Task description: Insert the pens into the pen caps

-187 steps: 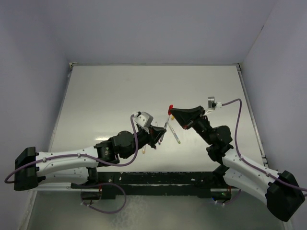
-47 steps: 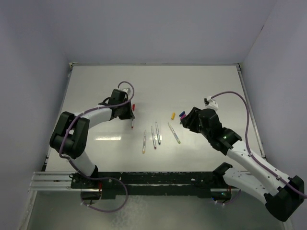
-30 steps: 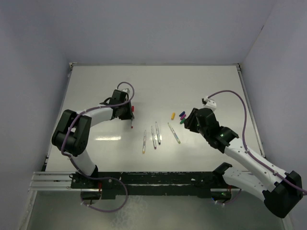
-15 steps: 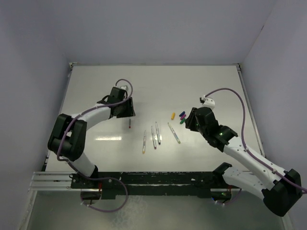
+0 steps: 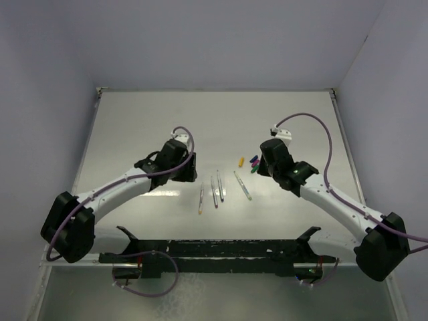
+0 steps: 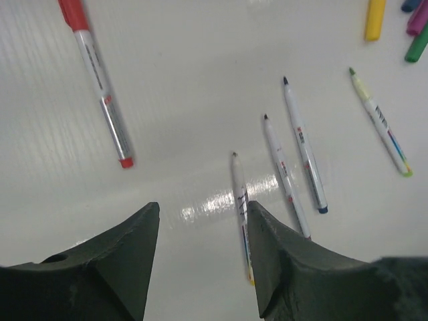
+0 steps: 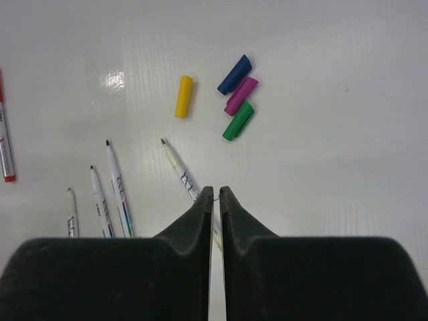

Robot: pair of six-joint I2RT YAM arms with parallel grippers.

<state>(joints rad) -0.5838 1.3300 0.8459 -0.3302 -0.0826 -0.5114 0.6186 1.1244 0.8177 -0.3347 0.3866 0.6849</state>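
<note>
Four uncapped pale pens lie in a loose row at mid-table: a yellow-ended one, a red-marked one, a blue-ended one and a green-tipped one. A fifth pen wears a red cap and lies apart to the left. The loose pen caps sit together beyond them: yellow, blue, purple, green. My left gripper hangs open and empty above the table, just left of the yellow-ended pen. My right gripper is shut on nothing, above the green-tipped pen's barrel.
The white table is walled by pale panels at the back and both sides. A black rail runs along its near edge by the arm bases. Purple cables loop off both wrists.
The left gripper opened and let go of the red-capped pen, then swung right toward the row of pens. The right gripper stayed closed and shifted right, near the caps.
</note>
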